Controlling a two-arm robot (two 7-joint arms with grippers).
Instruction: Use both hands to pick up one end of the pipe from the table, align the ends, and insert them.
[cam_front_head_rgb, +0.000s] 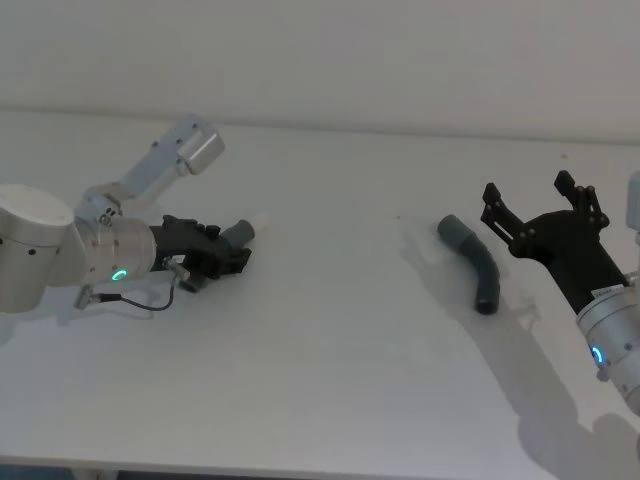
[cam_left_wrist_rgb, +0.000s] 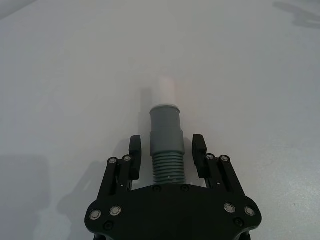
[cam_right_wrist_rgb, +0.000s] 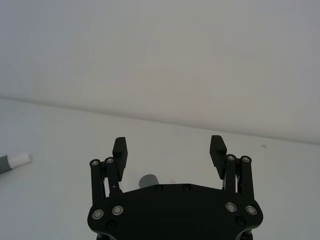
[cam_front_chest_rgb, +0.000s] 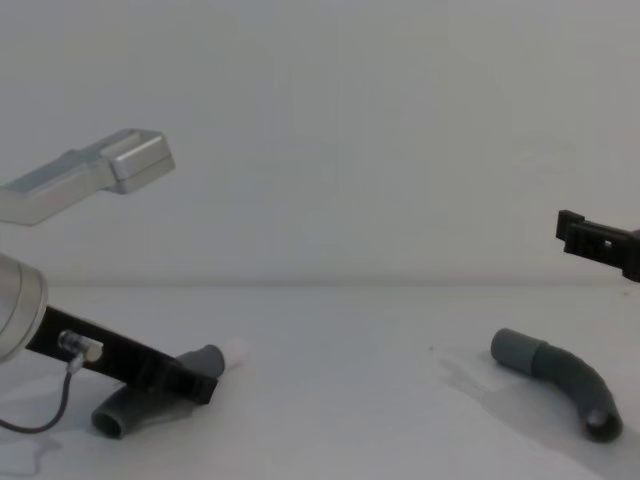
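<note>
A plain white matte table (cam_front_head_rgb: 330, 390) runs back to a bare white wall. Toward its left edge lies a dark-grey corrugated hose piece (cam_left_wrist_rgb: 165, 122) with a smooth grey cuff and a short white cylindrical tip (cam_left_wrist_rgb: 166, 90). The left gripper (cam_left_wrist_rgb: 167, 146) straddles its ribs, fingers slightly clear on each side, not yet pinching. Toward the right edge lies the other curved dark-grey hose piece (cam_front_head_rgb: 480, 268), its open grey socket cuff (cam_front_head_rgb: 452, 232) turned roughly toward the table's middle. The right gripper (cam_right_wrist_rgb: 169, 147) hangs just beside it, spread wide. Best to close the left squarely behind the cuff (ribs should resist slipping), leaving the tip free.
</note>
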